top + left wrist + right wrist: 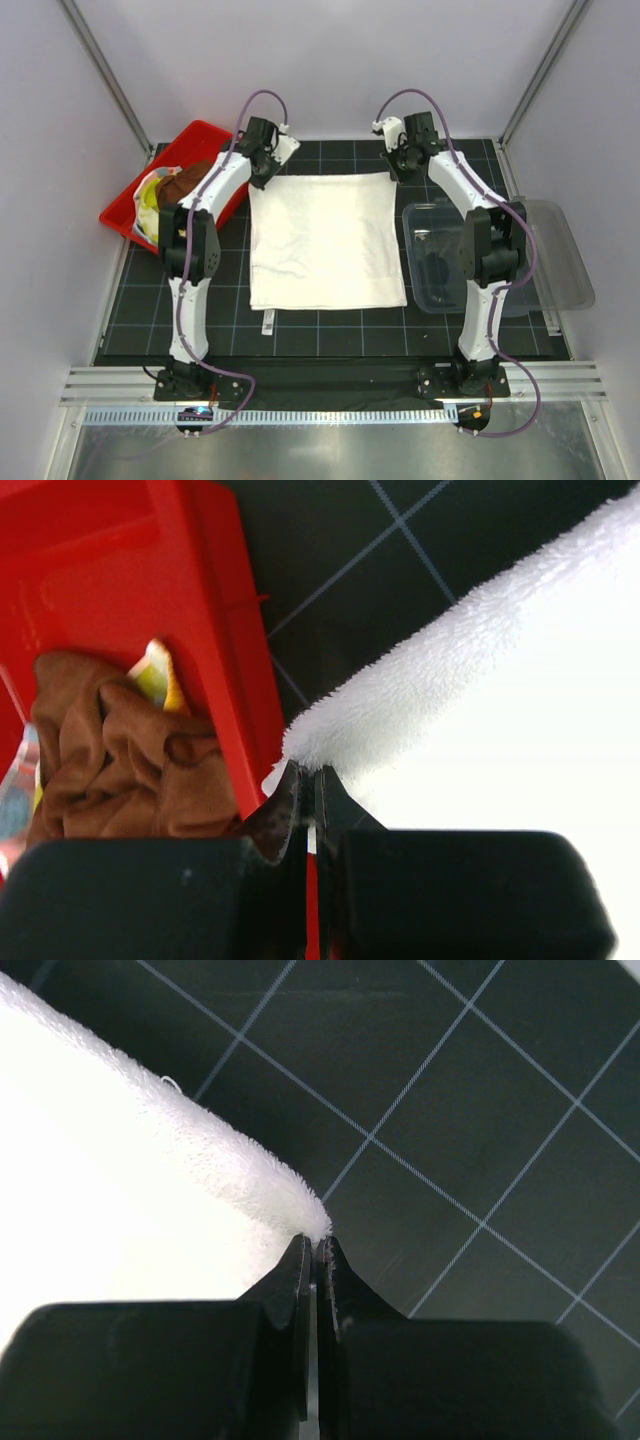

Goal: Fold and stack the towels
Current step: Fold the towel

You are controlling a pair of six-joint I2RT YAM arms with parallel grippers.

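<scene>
A large white towel (325, 240) is held spread out with its far edge raised over the black gridded mat. My left gripper (262, 172) is at its far left corner and pinches that corner, jaws shut on the white towel (400, 695). At the far right corner my right gripper (397, 170) is likewise shut on the white towel (130, 1170). A brown towel (182, 185) and a yellow-green one (150, 195) lie crumpled in the red tray (200, 135); the left wrist view shows the brown towel (120, 760) close beside the gripped corner.
The red tray (210, 610) stands at the far left, partly off the mat. A clear plastic bin (560, 255) sits at the right, under my right arm. A small white tag (267, 322) pokes out at the towel's near edge.
</scene>
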